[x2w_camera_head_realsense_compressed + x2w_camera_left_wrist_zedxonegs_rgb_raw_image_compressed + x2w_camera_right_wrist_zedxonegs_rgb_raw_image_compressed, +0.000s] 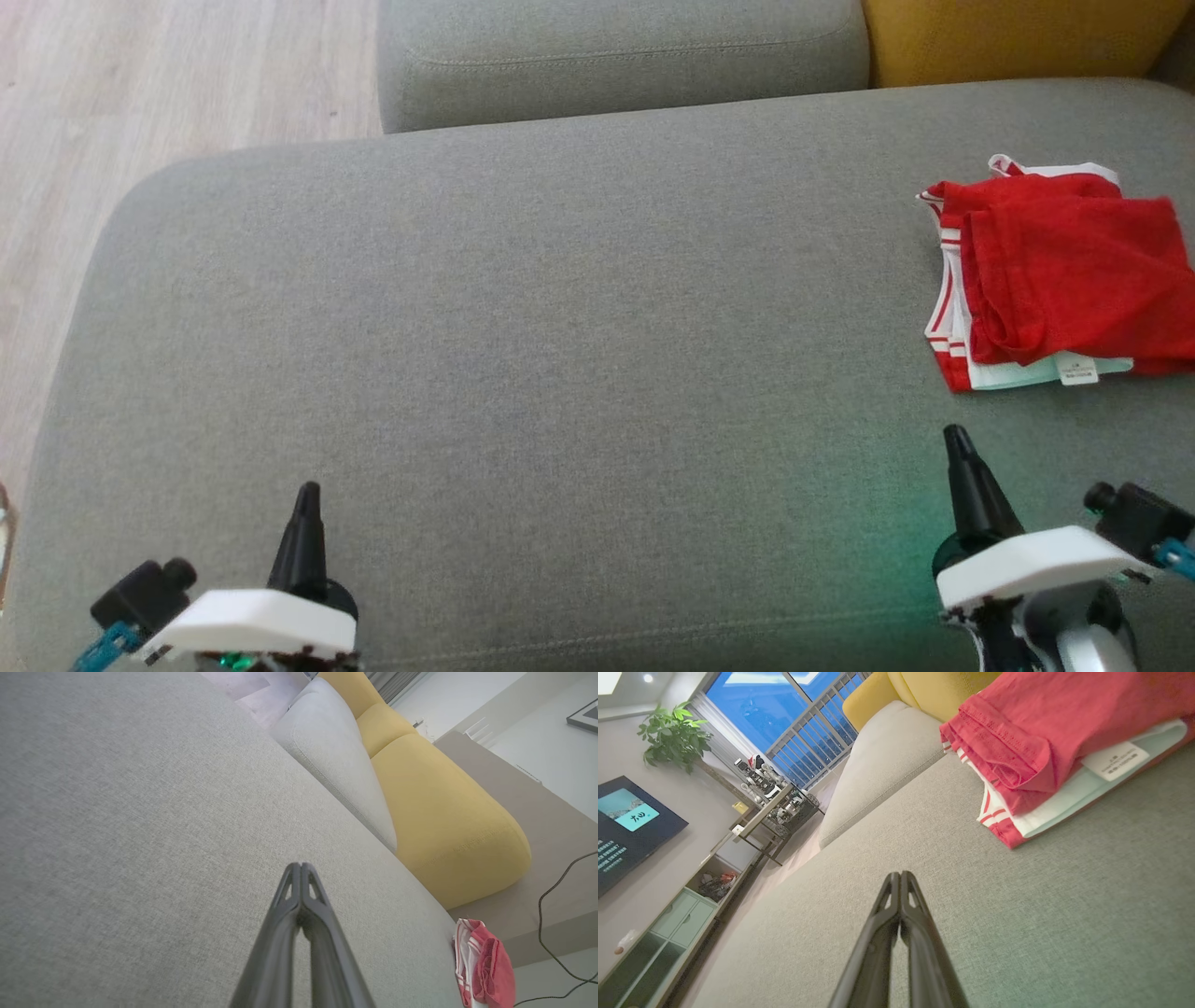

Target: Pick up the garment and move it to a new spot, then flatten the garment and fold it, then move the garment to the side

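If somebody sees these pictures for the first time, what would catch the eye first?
In the head view, the bright red garment with white trim stands out first: it lies folded at the right side of the wide grey sofa seat. Next come the left gripper and the right gripper near the bottom edge, both shut and holding nothing. A yellow cushion shows at the top right.

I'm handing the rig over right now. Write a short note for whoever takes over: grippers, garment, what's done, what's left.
Left gripper: shut, empty, over the grey seat.
Right gripper: shut, empty, just short of the garment.
Garment: red with white trim, folded, lying at the seat's right side, touched by neither gripper.
Done, by the look of it: folded and moved aside.
Left: probably nothing; check that the fold is neat.
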